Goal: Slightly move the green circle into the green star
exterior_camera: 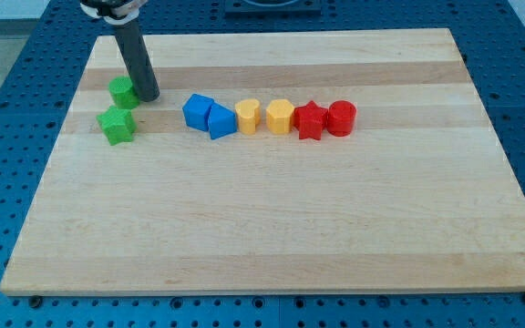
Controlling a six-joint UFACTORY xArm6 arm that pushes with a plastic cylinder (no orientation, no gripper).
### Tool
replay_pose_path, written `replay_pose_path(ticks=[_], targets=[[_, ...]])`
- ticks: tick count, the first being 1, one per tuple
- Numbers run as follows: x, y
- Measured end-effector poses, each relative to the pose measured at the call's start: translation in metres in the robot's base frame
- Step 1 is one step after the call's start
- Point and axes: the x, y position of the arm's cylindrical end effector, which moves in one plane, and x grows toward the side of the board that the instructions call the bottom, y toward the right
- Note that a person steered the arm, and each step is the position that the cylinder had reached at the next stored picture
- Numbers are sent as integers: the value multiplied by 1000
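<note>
The green circle (121, 91) sits near the view's upper left on the wooden board (272, 228). The green star (117, 125) lies just below it, nearly touching. My tip (148, 97) rests on the board right beside the green circle, on its right side, touching or almost touching it. The dark rod rises from there to the view's top.
A row of blocks runs right of the green pair: a blue block (197, 110), a blue triangle-like block (221, 121), a yellow block (248, 117), a yellow hexagon-like block (280, 116), a red star (310, 120) and a red circle (342, 117).
</note>
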Motion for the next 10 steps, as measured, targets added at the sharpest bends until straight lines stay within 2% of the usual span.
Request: replay_pose_path(ticks=[1,2,3,4,6,8,10], targets=[[-37,7],[-44,-15],[-4,-39],[12,-46],[5,8],[63,10],[93,-40]])
